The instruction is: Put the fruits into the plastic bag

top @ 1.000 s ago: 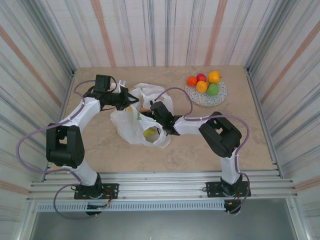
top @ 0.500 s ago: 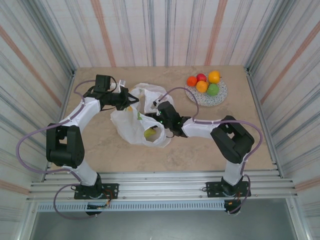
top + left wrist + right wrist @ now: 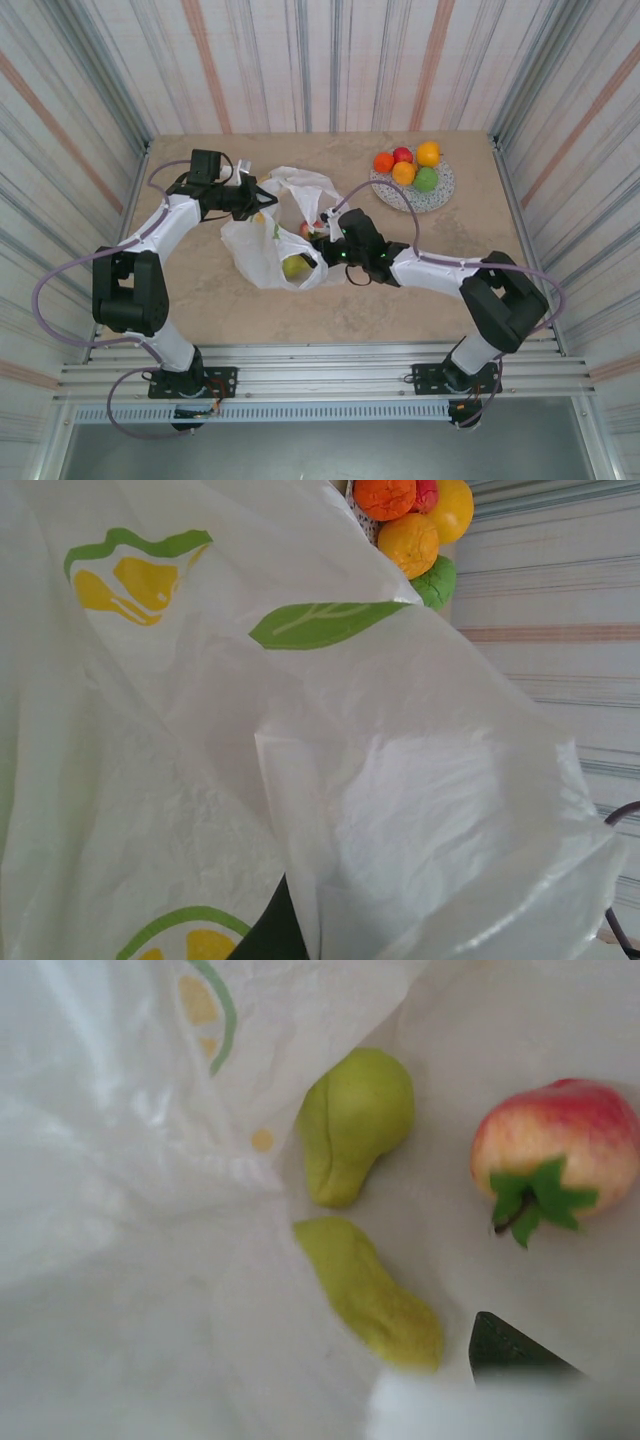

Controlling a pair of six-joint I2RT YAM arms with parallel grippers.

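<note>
The plastic bag (image 3: 250,245), thin white film printed with lemon slices and leaves, lies crumpled left of centre in the top view; the right wrist view looks inside at two green pears (image 3: 358,1125) and a red-pink apple (image 3: 555,1155) lying loose. The left hand (image 3: 262,200) is clenched on the bag's upper rim, while the right hand (image 3: 322,243) sits at its mouth grasping no fruit, its fingers parted. Five more fruits (image 3: 404,173) are heaped on a speckled plate (image 3: 442,192) at upper right of the beige worktop (image 3: 200,300), fenced by striped walls (image 3: 300,60).
</note>
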